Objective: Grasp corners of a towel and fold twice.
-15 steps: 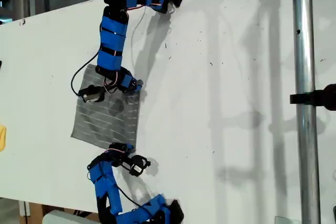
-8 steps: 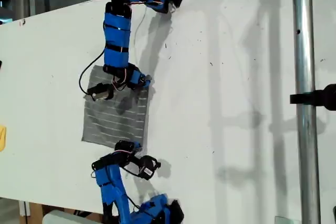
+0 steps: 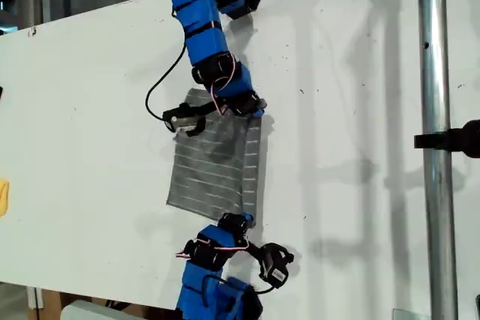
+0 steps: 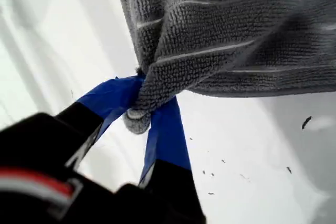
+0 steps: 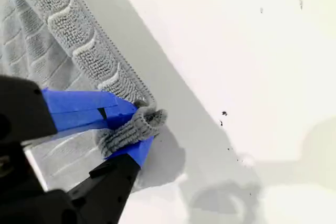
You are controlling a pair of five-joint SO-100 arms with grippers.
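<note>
Grey terry fills the space between the fingers (image 4: 165, 129) of my first gripper (image 4: 149, 103). They are clamped on a bunched corner (image 4: 137, 120) of the towel (image 4: 220, 24), and only a small nub of cloth pokes past them. The rest of the towel spreads away from the fingers over the white surface (image 4: 252, 156).

My second gripper (image 5: 134, 129) also has its fingers (image 5: 84, 108) closed on a corner (image 5: 137, 124). That tip is rolled between them, and the towel's hemmed edge (image 5: 79, 40) runs off from the pinch.

Both holds are shallow. I judge the main risk to be a corner slipping free if the arms pull apart and tighten the edge between them. The fold would then collapse halfway. If the two grippers travel unevenly, the fold would land skewed.

In the exterior view, the towel (image 3: 214, 166) lies on the surface (image 3: 337, 148) between two arms. Its edge toward that view's right runs from one arm's fingers (image 3: 251, 106) nearer the top to the other arm's fingers (image 3: 238, 221) nearer the bottom. That strip looks slightly raised, and the rest lies flat toward that view's left. The wrist views do not show which arm is first and which is second.
</note>
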